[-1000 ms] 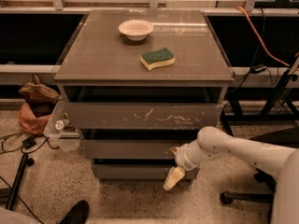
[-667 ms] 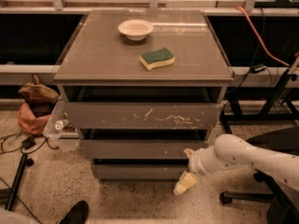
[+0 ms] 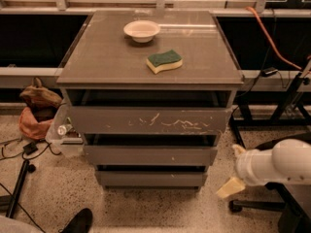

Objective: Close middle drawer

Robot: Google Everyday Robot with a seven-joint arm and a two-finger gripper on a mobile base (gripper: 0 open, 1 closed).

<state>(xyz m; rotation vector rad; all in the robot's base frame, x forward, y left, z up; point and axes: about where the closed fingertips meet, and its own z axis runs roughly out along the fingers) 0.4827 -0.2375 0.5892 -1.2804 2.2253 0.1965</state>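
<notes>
Cream-tipped two-finger gripper, spread and empty, hangs right of the wide grey handleless middle drawer, untouching, so probably not pushing.

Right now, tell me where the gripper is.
In the camera view the gripper hangs low on the right, above the floor, clear of the cabinet and just beyond the right end of the middle drawer.
</notes>
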